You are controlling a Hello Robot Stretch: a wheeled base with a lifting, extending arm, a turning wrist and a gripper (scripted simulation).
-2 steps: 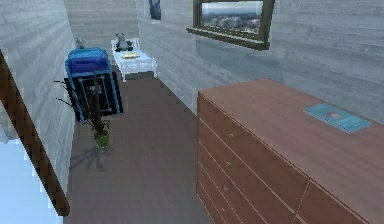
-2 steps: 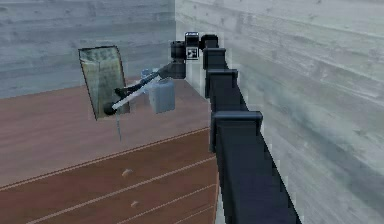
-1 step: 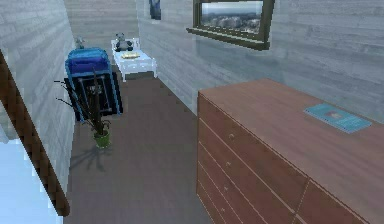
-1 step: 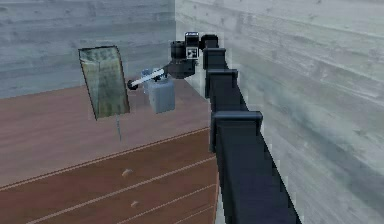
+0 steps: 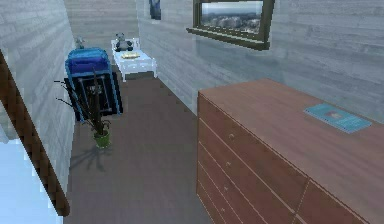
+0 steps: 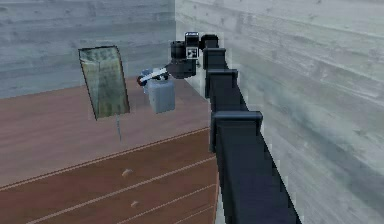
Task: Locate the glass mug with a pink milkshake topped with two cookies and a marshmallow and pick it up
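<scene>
Roughly, from left to right in the arm side view: a framed panel (image 6: pixel 104 80) leans on a wooden dresser top (image 6: pixel 60 135). Just beside it stands a pale glassy vessel (image 6: pixel 160 98), grey-white in colour and probably the mug. The gripper (image 6: pixel 152 75) appears against the vessel's upper part, at the end of the dark arm (image 6: pixel 240 140). Whether its fingers are spread or gripping cannot be told, nor whether it touches or holds anything. To pick well, the fingers likely need to sit around the vessel's body, below any toppings. The lift should then go straight up, clear of the framed panel.
</scene>
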